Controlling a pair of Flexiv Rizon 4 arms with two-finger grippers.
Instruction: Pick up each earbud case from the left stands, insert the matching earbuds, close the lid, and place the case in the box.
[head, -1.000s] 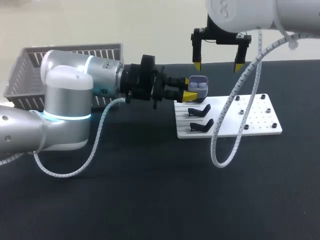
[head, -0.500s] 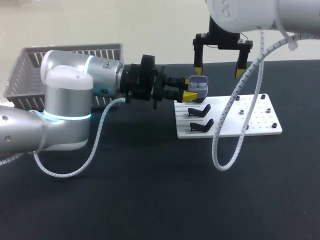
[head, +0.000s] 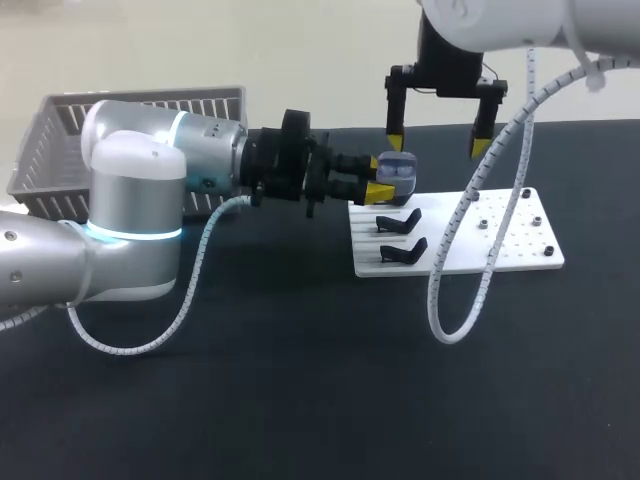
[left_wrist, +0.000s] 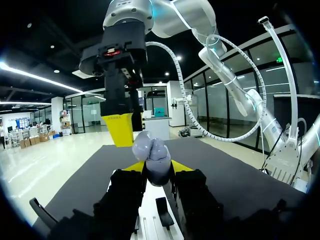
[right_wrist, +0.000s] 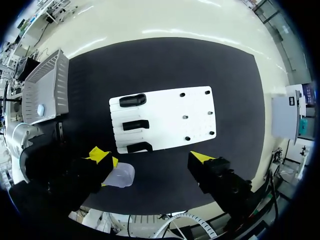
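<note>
The dark matte counter runs wide on the near side of everything I work with. At its far left edge, behind my left arm, stands the grey slatted box. From my right wrist, one small pale round thing shows inside it, too small to tell what it is. Right of the middle lies the flat white plate, well in from the counter's near edge, with black angled stands along its left side.

My left fingers reach in level and are clenched on the earbud case, a smooth, rounded, pale lavender shell held off the counter, over the plate's far left corner. Its lid is open.

My right fingers hang spread wide and point down. One yellow tip is just above the case and they grasp nothing.
</note>
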